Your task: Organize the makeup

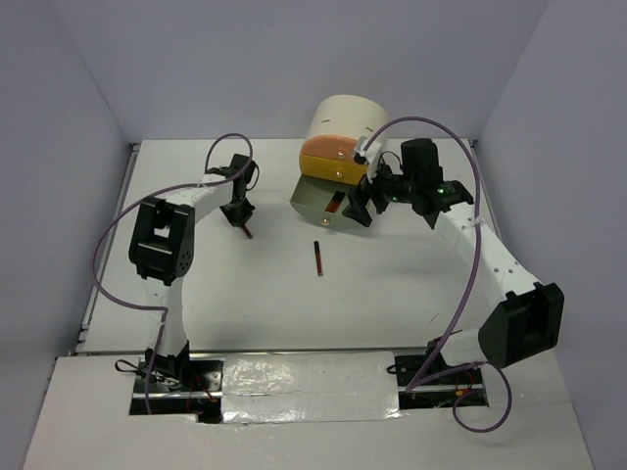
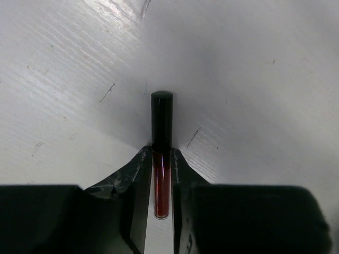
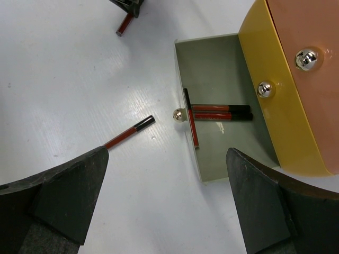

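My left gripper (image 1: 240, 217) (image 2: 162, 156) is shut on a dark-red stick with a black cap (image 2: 161, 132), held low over the table left of centre; the stick also shows in the top view (image 1: 247, 231). A second red-and-black stick (image 1: 318, 258) (image 3: 130, 132) lies loose on the table's middle. The grey-green drawer (image 1: 312, 203) (image 3: 212, 69) stands pulled open with three red-and-black sticks (image 3: 220, 111) inside, one leaning along its front wall. My right gripper (image 1: 367, 201) (image 3: 167, 159) is open and empty, above the drawer's front corner.
The cream cylinder (image 1: 348, 122) stands at the back centre, with a closed orange drawer (image 1: 331, 149) and a yellow drawer (image 3: 275, 100) above the open one. Side walls close the table in on the left and right.
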`<state>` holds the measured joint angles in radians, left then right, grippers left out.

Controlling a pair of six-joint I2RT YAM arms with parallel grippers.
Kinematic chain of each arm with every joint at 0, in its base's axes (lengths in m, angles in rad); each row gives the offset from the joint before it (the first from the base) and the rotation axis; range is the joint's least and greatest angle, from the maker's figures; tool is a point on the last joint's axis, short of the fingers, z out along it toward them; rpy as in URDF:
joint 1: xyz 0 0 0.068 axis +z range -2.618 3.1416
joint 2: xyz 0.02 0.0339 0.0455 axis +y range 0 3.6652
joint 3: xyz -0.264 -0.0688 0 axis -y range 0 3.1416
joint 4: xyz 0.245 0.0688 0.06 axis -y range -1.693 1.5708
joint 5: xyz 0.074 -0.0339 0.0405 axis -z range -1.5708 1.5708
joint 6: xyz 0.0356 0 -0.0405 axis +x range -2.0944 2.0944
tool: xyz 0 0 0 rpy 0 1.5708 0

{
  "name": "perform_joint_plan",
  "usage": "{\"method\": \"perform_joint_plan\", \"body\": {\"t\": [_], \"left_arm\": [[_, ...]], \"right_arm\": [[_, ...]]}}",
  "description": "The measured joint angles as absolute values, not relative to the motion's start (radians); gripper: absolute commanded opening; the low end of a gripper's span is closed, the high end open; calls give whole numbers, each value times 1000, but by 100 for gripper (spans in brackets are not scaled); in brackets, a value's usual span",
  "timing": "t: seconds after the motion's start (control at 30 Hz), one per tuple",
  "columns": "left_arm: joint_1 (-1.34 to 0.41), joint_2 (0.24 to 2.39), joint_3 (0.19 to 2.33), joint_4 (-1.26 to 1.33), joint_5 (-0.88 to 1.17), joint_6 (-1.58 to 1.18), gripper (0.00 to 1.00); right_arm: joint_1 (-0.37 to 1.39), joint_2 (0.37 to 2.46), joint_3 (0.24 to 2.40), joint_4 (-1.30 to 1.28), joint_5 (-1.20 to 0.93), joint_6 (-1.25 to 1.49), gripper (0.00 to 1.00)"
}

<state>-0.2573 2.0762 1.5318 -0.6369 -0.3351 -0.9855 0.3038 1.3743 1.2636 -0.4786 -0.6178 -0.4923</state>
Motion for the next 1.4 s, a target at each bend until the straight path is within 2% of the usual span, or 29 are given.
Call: {"method": "perform_joint_plan", "body": {"t": [0.1,0.2,0.43,0.6,0.9,1.0,1.07,1.1,1.17,1.2,1.27,1.3,1.4], "left_arm": [[-257,2061,1509,-616,-332,-965,6],[-258,2017,1447,-578,-328,-933,0],[-311,1792,1290,-540,-310,-813,0],[-398,1645,1250,-415,-217,-794,0],[-476,1707,1315,-248,-50,-955,0],[-494,1795,1417,-224,-28,-1005,5],[-511,1866,1508,-221,-19,-1039,16],[-519,1896,1545,-218,-12,-1053,28],[-530,1944,1610,-223,-1,-1078,40],[-535,1964,1634,-228,5,-1084,50],[-544,1993,1671,-237,17,-1103,59],[-545,2001,1679,-243,22,-1106,67],[-545,2005,1681,-267,25,-1123,69]], "right_arm": [[303,1363,1254,-479,-618,-492,100],[303,1359,1249,-479,-616,-491,100],[301,1353,1217,-477,-606,-492,100],[294,1345,1197,-486,-606,-491,100],[274,1307,1168,-466,-580,-432,100],[265,1291,1156,-445,-559,-397,100],[259,1280,1148,-436,-543,-374,99],[257,1276,1144,-428,-536,-365,100],[252,1271,1137,-415,-529,-351,100],[250,1269,1134,-411,-526,-345,100],[248,1267,1125,-401,-520,-332,100],[247,1266,1120,-401,-519,-329,100],[245,1266,1105,-396,-520,-318,100]]}}
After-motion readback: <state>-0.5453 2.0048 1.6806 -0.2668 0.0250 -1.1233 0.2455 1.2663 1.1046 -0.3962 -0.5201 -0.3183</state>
